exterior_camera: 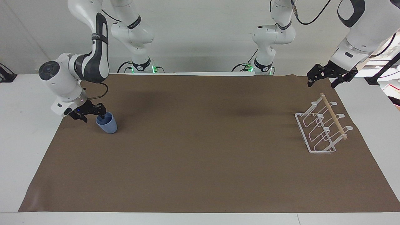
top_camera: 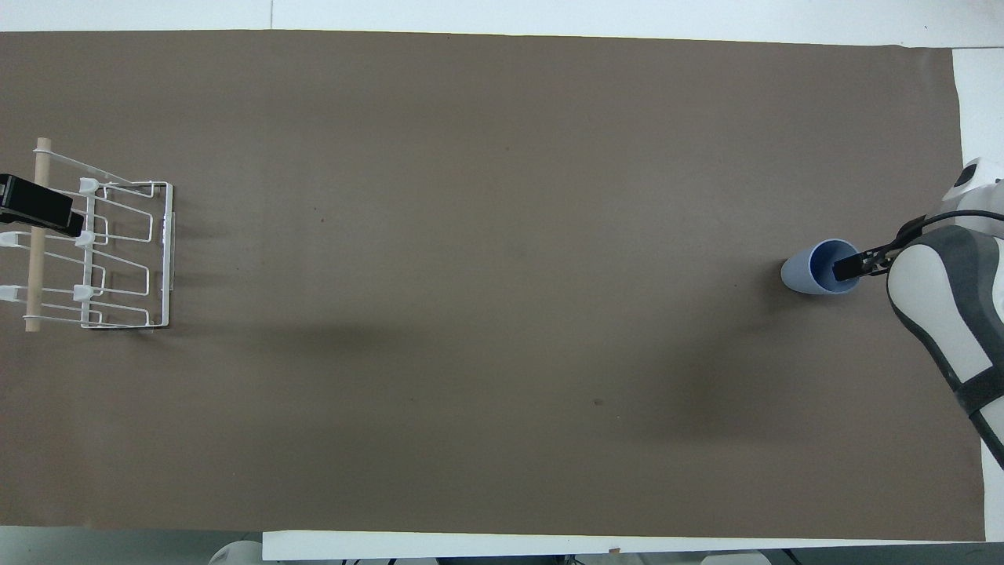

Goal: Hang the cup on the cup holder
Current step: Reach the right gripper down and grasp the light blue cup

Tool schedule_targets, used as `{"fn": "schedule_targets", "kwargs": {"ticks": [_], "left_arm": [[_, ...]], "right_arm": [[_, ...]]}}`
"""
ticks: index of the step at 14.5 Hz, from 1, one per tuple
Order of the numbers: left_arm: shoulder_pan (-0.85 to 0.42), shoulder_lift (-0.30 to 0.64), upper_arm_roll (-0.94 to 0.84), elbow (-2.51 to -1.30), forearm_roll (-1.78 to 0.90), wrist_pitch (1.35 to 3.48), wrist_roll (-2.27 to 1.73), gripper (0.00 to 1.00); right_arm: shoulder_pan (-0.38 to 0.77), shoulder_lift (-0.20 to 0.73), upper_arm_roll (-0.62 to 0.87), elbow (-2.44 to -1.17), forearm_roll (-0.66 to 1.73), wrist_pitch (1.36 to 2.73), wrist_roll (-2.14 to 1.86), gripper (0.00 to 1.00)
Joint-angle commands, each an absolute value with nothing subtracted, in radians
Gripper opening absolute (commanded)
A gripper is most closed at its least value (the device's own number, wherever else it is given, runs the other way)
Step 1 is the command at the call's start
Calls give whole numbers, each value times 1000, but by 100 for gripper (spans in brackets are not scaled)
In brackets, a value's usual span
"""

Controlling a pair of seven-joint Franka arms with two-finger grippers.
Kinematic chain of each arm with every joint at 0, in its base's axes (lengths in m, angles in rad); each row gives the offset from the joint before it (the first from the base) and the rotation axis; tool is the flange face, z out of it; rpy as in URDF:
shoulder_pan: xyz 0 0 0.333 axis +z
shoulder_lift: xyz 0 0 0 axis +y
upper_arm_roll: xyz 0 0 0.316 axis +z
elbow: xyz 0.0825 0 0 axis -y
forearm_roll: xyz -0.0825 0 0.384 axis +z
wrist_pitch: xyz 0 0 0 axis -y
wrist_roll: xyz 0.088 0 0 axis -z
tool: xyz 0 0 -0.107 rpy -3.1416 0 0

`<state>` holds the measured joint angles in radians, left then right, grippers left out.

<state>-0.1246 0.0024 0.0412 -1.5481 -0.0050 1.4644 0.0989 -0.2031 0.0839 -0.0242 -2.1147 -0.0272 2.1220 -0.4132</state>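
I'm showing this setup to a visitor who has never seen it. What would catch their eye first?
Probably the light blue cup, standing upright on the brown mat toward the right arm's end of the table, with the right gripper at its rim, one finger reaching into its mouth. Next, the white wire cup holder at the left arm's end, with the left gripper waiting above the mat's edge near it.
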Motion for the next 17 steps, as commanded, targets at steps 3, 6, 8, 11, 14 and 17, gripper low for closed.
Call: {"fn": "schedule_targets", "kwargs": {"ticks": [3, 6, 8, 11, 14, 17], "left_arm": [[-123, -9, 43, -1555, -12, 1468, 89, 100], [-123, -9, 43, -1555, -12, 1468, 89, 100], [-123, -9, 43, -1555, -12, 1468, 89, 100], [-123, -9, 43, -1555, -12, 1468, 89, 100], [-123, -9, 43, -1555, -12, 1468, 89, 100], [-123, -9, 43, -1555, -12, 1468, 89, 100]], "right_arm": [[-209, 68, -20, -2154, -21, 2143, -428, 60], [-207, 66, -20, -2157, -21, 2143, -426, 34], [-207, 83, -18, -2158, -21, 2148, -428, 14], [-207, 87, -14, -2145, -25, 2140, -431, 0], [-180, 110, -6, -2030, -25, 2010, -439, 0], [-167, 101, 29, -1878, 90, 1759, -457, 0]]}}
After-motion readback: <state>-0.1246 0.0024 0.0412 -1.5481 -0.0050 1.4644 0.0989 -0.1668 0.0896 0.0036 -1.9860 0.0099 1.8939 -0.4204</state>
